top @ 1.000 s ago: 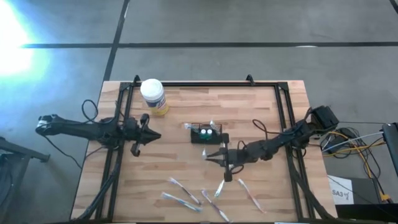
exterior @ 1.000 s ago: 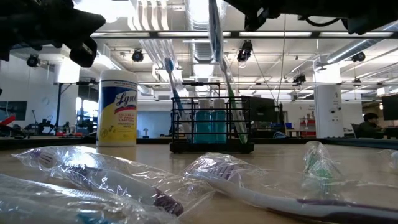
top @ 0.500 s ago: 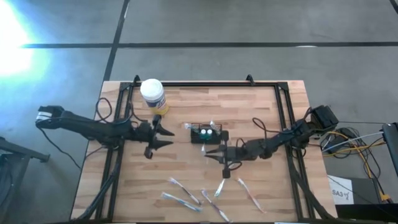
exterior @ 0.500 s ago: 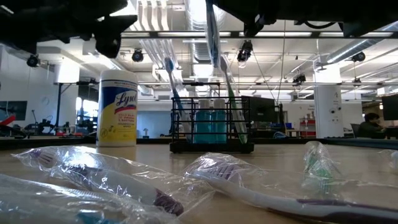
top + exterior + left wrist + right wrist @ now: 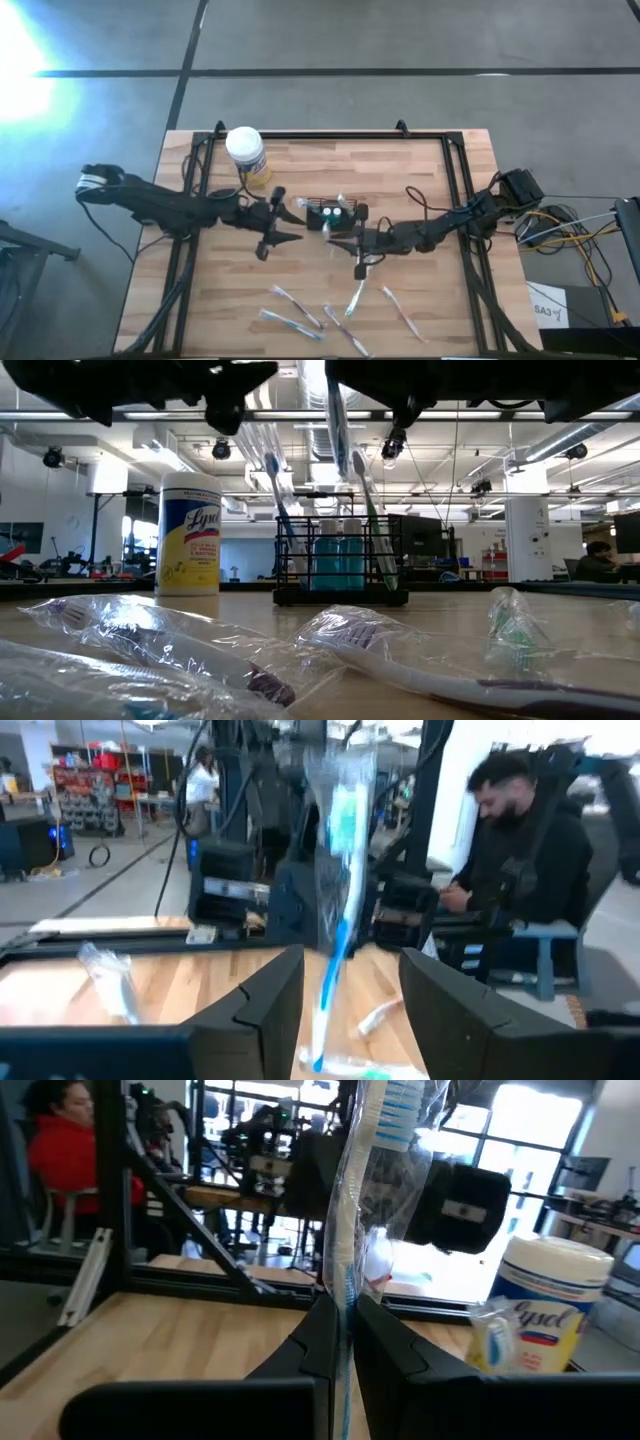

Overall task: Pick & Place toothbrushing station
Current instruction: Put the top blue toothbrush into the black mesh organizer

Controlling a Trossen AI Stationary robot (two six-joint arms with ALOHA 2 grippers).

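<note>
The toothbrushing station, a small black rack, stands mid-table; in the low view the station has two toothbrushes upright in it. My right gripper is just near of the station, shut on a plastic-wrapped blue toothbrush. That toothbrush shows high above the rack. My left gripper is open, left of the station, and touches nothing. Its fingers point at the held toothbrush from some way off. My right gripper pinches the wrapped toothbrush by its handle between its two fingers. The fingers come in about level from the table's right and lie across the handle. The toothbrush stands nearly upright, bristle head up, clear of the table.
A white-lidded yellow wipes jar stands at the far left of the table. Several wrapped toothbrushes lie along the near edge, close to the low camera. A black frame borders the table. People sit beyond the table.
My left gripper has gone toward the table's right, from beside the left frame rail to just left of the station, and has opened. My right gripper has shifted slightly toward the station with the toothbrush still upright.
</note>
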